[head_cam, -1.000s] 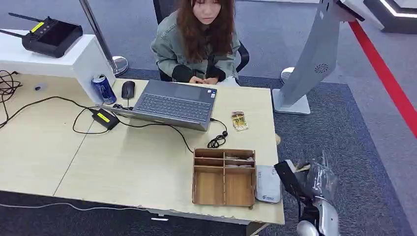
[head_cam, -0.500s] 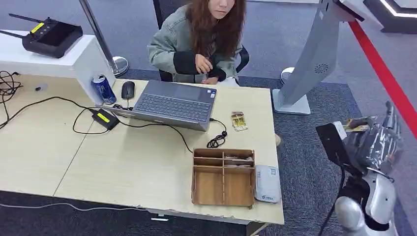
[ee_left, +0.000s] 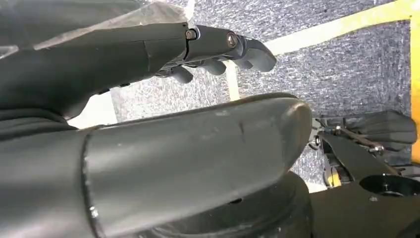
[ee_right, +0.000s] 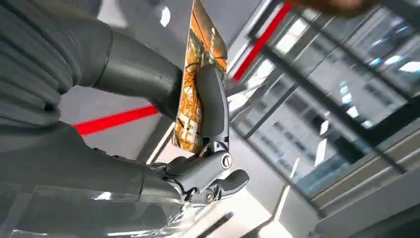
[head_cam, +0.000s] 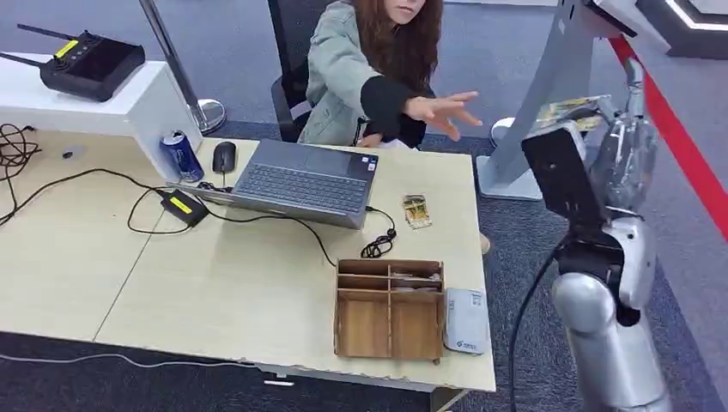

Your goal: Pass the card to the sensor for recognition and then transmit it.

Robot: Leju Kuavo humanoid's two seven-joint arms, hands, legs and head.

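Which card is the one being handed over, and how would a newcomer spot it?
Beyond the desk's right end, the right hand is raised. The card pinched in it is orange-printed, unlike the small card lying flat beside the laptop.

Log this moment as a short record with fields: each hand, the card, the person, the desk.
right hand: raised beside the desk, pinching the card
card: orange print, between thumb and finger
left hand: holds nothing, fingers slightly curled
person: seated behind the laptop, one hand reaching toward the card
desk: wooden organizer, white reader beside it
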